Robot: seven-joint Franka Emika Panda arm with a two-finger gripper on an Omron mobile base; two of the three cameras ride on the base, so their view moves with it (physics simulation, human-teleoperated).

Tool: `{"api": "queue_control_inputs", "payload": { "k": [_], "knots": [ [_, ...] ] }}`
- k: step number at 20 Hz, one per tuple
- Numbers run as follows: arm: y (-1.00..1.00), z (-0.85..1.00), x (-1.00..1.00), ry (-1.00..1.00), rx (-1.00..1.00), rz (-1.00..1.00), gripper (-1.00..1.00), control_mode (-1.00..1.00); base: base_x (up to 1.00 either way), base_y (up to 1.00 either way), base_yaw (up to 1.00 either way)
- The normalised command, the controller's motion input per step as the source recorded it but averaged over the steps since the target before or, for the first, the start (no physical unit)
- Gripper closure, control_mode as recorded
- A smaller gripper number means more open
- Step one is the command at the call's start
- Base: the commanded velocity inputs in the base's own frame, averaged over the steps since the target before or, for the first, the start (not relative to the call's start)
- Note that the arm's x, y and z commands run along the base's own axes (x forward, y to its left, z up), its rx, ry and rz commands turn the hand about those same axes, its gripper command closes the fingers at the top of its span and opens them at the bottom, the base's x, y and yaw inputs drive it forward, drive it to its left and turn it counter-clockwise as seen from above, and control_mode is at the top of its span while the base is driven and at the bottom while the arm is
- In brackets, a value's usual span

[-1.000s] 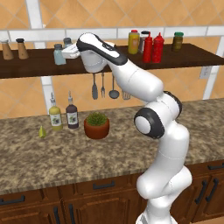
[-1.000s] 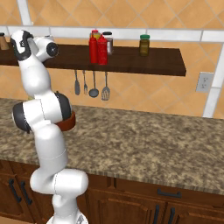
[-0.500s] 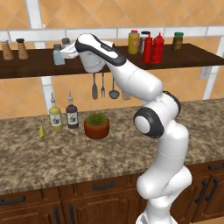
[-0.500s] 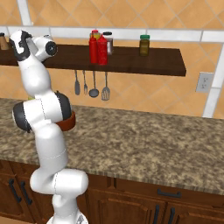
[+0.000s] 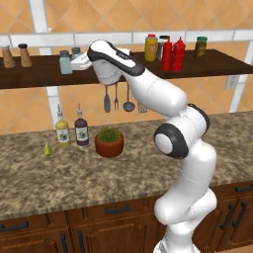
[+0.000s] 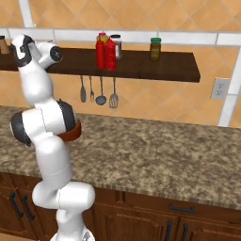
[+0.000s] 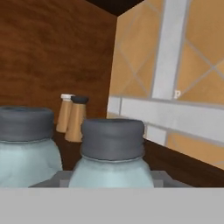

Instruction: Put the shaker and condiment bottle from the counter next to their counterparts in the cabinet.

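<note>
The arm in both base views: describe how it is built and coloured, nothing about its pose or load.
The arm is glossy white, made of rounded, bulging segments stacked from a fat base column. Dark grey rings and round caps mark its joints, the largest at the elbow. The wrist housing carries a dark band. The gripper is pale grey-white. No cables or markings show.
</note>
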Motion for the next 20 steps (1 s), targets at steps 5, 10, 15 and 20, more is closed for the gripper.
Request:
{"api": "queue_control_inputs", "payload": {
  "k": [5, 10, 15, 20],
  "knots": [
    [-0.27, -1.00, 0.00, 0.00, 0.04, 0.00, -1.00, -1.00, 0.00, 0.00, 0.00],
    [-0.25, -0.95, 0.00, 0.00, 0.05, -0.01, -1.00, -1.00, 0.00, 0.00, 0.00],
    [-0.25, -0.28, -0.08, 0.00, 0.13, -0.01, -1.00, -1.00, 0.00, 0.00, 0.00],
    [-0.31, -0.17, -0.48, 0.04, 0.16, -0.01, -1.00, -1.00, 0.00, 0.00, 0.00]
  ]
}}
